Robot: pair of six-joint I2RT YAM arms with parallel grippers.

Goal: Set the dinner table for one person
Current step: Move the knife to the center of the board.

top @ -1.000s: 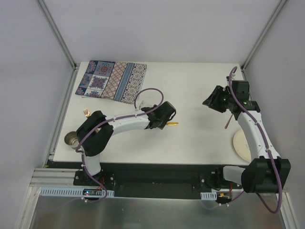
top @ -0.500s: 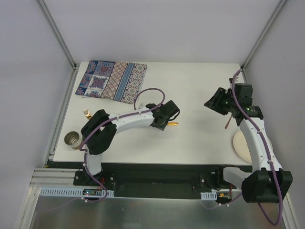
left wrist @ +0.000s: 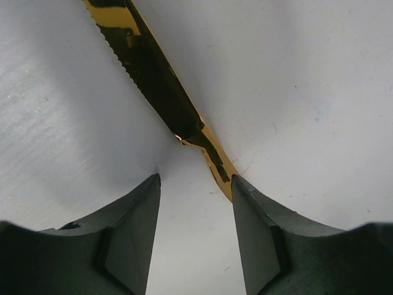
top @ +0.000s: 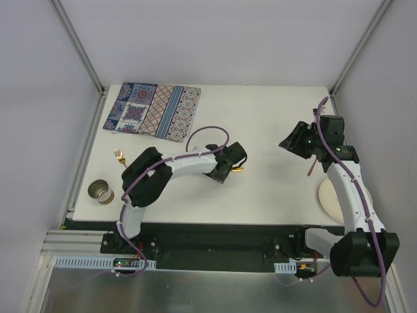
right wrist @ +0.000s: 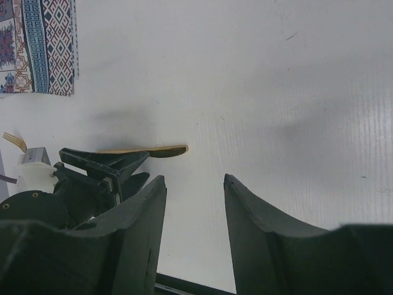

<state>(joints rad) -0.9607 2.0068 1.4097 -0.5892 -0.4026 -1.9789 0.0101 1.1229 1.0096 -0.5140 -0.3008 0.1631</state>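
The white tabletop (top: 260, 117) fills the middle of the overhead view, edged by metal rails. The left arm reaches toward the centre of the frame, and its pincer (top: 228, 168) is down at a gold knife (top: 240, 169) lying flat on the tabletop. In the left wrist view this pincer (left wrist: 195, 184) stands partly open. The knife (left wrist: 159, 80) runs from the top left of the frame down toward the gap. Its near end lies between the fingertips, close against the finger (left wrist: 258, 239) on the right of the frame. The jaws are not closed on it.

The right pincer (top: 292, 140) hangs above the right part of the tabletop. In its own view the right pincer (right wrist: 193, 181) is open with nothing in it, looking across bare tabletop (right wrist: 276, 74) at the knife (right wrist: 153, 150).

A patterned placemat (top: 153, 109) lies folded in the upper left corner of the tabletop. A gold fork (top: 119, 156) lies at the left side, and a small tin (top: 100, 191) stands at the lower left. A pale plate (top: 329, 195) sits at the right edge, partly under the right arm. A thin brown stick (top: 311, 168) just above it is too small to identify.
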